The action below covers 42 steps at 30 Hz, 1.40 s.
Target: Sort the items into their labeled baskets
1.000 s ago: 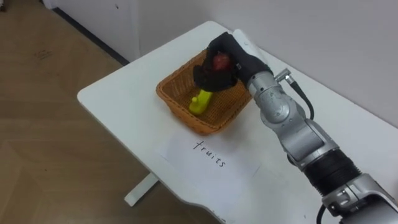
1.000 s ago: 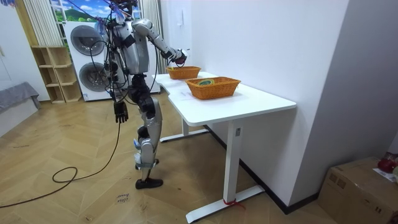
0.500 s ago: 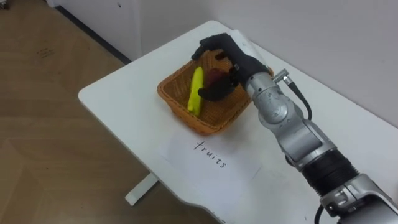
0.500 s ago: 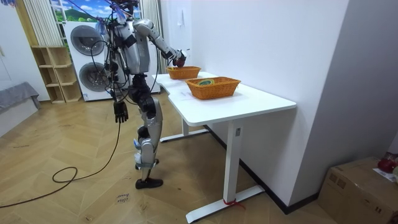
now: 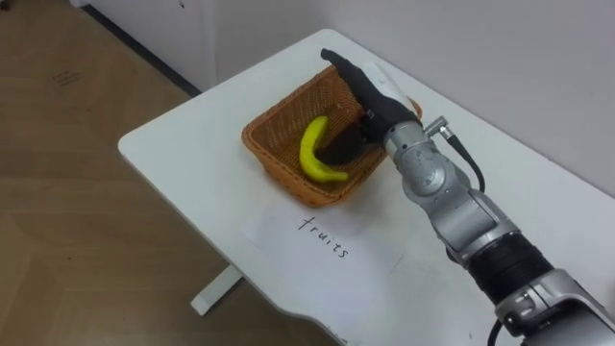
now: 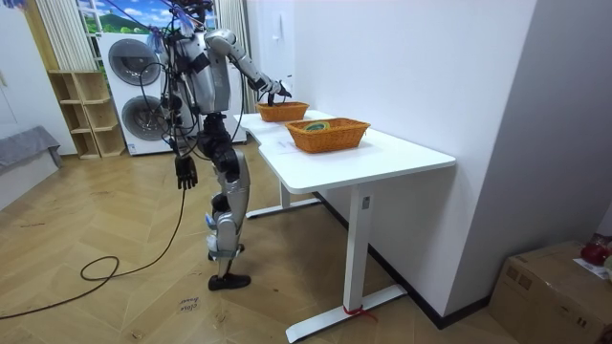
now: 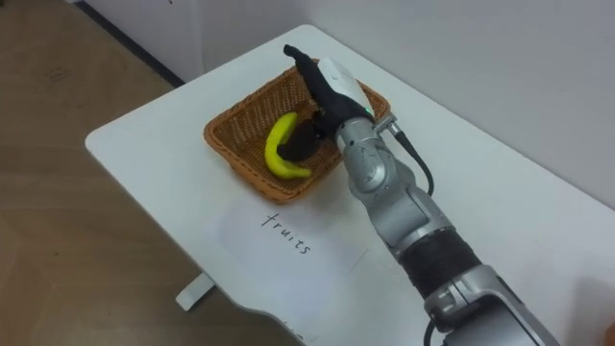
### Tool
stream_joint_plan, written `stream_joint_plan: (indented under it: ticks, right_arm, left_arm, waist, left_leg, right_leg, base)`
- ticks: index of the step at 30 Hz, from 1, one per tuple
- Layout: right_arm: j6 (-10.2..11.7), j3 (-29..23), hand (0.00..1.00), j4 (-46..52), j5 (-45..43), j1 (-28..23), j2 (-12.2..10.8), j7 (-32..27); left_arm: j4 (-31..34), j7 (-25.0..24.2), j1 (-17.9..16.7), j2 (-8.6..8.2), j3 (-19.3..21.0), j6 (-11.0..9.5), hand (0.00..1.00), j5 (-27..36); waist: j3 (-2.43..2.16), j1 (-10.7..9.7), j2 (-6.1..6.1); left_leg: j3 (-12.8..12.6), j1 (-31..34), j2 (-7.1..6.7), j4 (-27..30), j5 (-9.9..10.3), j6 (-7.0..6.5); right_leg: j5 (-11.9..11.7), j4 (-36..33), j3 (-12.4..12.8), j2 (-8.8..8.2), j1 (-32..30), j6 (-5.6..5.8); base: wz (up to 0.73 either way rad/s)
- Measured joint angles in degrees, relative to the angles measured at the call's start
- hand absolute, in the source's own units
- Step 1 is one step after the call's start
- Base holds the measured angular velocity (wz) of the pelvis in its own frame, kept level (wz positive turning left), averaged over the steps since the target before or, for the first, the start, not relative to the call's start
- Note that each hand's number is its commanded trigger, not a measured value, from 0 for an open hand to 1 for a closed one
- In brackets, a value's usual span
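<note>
The right robot hand (image 5: 370, 91) was black, with a white plate across its back. Behind it the forearm ran in rounded silver-grey segments, then a ribbed black collar and a pale grey casing. A thin black cable looped from a small metal plug at the wrist. In the room view the torso was silver, the left robot hand (image 6: 185, 172) dark.

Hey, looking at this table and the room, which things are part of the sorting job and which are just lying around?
Part of the job: banana in the fruit basket; paper label; second basket; right robot hand, open over the fruit basket; left robot hand, hanging idle.
Just lying about: washing machines; wooden shelf; cardboard box.
</note>
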<state>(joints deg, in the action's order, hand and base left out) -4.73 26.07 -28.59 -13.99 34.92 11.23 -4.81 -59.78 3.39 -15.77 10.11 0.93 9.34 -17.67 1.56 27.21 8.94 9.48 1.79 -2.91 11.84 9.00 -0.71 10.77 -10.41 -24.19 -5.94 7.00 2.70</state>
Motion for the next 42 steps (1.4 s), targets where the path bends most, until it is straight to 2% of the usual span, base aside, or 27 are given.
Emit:
stream_joint_plan:
  ticks: [21, 29, 31, 36, 38, 42]
  right_arm:
    - [0.0, 0.2, 0.0, 0.0, -0.1, 0.0, 0.0, 0.0]
    - [0.0, 0.0, 0.0, 0.1, -2.3, 0.0, 1.1, 0.0]
    - [0.0, -0.4, 0.0, 0.5, -2.3, 0.0, 1.3, 0.0]
    - [0.2, -0.5, 0.0, 4.5, -1.1, 0.0, 3.2, -0.2]
    - [1.1, -0.8, 0.0, 4.5, -1.4, 0.0, 3.5, -0.5]
    - [1.2, -3.2, 0.0, 4.5, -2.1, 0.0, 3.7, -1.5]
  left_arm:
    - [-0.5, 0.0, -0.1, 0.05, 0.0, 0.1, 0.0, 0.0]
    - [0.2, -0.2, -0.3, 0.05, 0.1, 0.6, 0.0, 0.0]
    - [0.4, -0.5, -0.3, 0.05, 0.2, 0.6, 0.0, -0.1]
    - [0.8, -0.7, 0.0, 0.13, 0.3, 0.4, 0.0, -0.1]
    - [0.7, -0.7, 0.1, 0.11, 0.7, 0.1, 0.0, 0.0]
    - [0.6, -0.7, 0.5, 0.15, 1.0, -0.1, 0.0, 0.0]
  waist:
    - [0.0, -0.3, -0.02]
    - [-0.12, -0.5, 0.1]
    - [-0.36, -1.0, 0.4]
    - [-0.32, -2.8, 0.23]
    - [-0.26, -3.7, -0.05]
    - [-0.27, -5.6, -0.59]
  left_leg:
    - [0.1, -0.2, -0.07, 0.0, 0.0, 0.07]
    - [-0.1, -0.3, -0.08, 0.0, 0.0, 0.06]
    - [0.0, -0.3, -0.09, 0.0, 0.0, 0.06]
    - [-0.7, -1.0, 0.0, 0.4, 0.0, 0.06]
    - [-0.7, -1.6, -0.01, 0.4, 0.0, 0.05]
    - [-0.9, -2.0, 0.05, 0.3, 0.0, 0.06]
  right_leg:
    - [0.0, 0.7, 0.5, 0.1, 0.4, 0.0]
    - [0.0, 0.7, 0.4, 0.08, 0.5, 0.0]
    - [0.0, 0.7, 0.4, 0.08, 0.5, 0.0]
    - [0.0, 0.8, 0.4, 0.05, 1.0, 0.0]
    - [0.0, 0.8, 0.3, 0.04, 1.6, 0.0]
    - [0.0, 0.7, 0.3, 0.02, 2.0, 0.0]
  base:
    - [0.0]
    - [0.0]
    - [0.0]
    - [-0.03]
    - [-0.02]
    - [-0.04]
